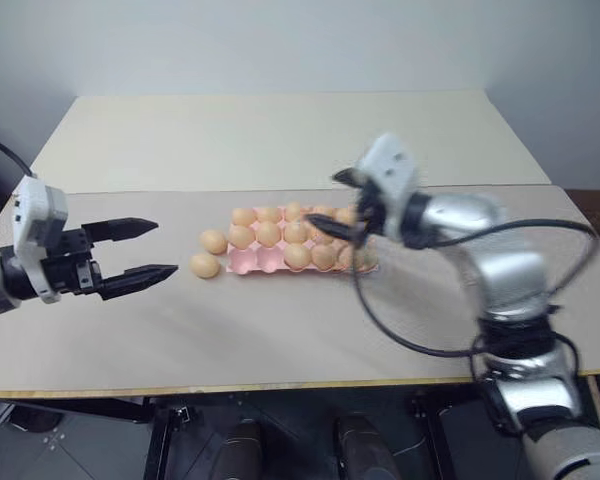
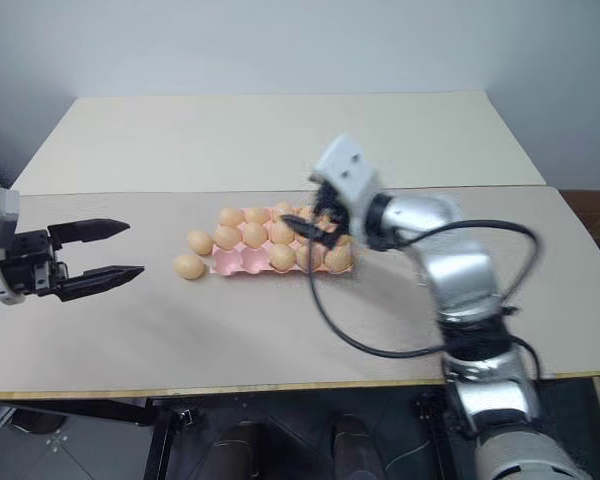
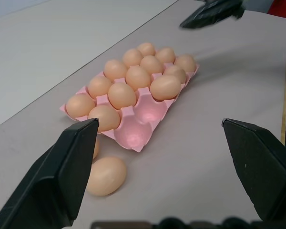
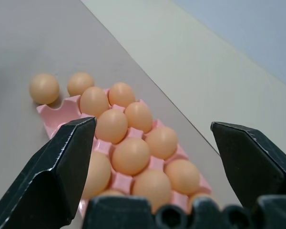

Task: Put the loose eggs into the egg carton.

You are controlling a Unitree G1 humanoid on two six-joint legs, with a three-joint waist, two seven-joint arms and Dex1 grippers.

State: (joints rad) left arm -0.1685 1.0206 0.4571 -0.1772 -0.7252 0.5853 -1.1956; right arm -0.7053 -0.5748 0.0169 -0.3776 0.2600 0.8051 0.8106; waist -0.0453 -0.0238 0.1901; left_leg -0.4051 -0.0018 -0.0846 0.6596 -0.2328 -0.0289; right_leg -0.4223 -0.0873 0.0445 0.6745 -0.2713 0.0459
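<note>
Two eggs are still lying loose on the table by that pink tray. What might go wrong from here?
The two loose eggs lie on bare table beside the egg carton; a nudge from the open left pincer might roll them away. They also lie close together, so grabbing one may knock the other. The open right pincer hangs over the filled cups and might bump seated eggs.

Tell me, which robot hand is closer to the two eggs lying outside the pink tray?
The left gripper. It hovers open just beside the two loose eggs, apart from them. The right gripper hangs open over the egg carton's far end.
</note>
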